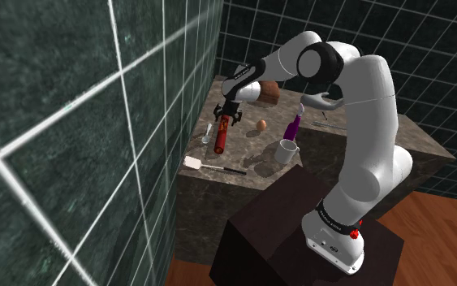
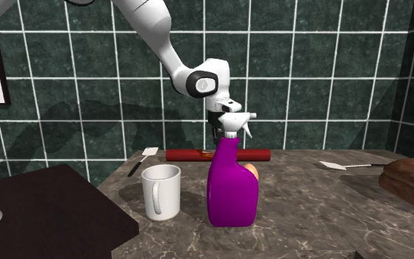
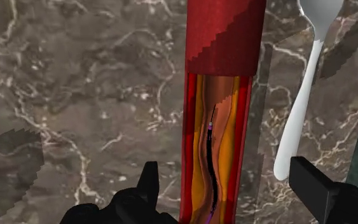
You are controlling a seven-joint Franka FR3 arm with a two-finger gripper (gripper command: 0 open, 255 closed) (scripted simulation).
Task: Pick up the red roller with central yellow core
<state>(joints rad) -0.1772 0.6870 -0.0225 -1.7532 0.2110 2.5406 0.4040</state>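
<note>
**Claw over roller, fingers apart, nothing gripped.**

Roller [image 3: 217, 76] lies flat on the marble counter [image 3: 75, 95], close to the tiled wall. It has a red body, with the yellow core showing along the stretch under the hand. The gripper [image 3: 225, 178] hangs just above it, jaws open and straddling it across its width, neither finger touching. The roller sits nearer one finger than the other, so my advice is to shift sideways and centre it first. A white spoon [image 3: 301, 108] lies just beside the roller, its handle end close to the wider-set finger. That finger looks likely to land on it if the hand drops as it stands. Go straight down until the pads flank the roller's sides, then close squarely. It is round and may roll away from a one-sided touch. Lift level.
</note>
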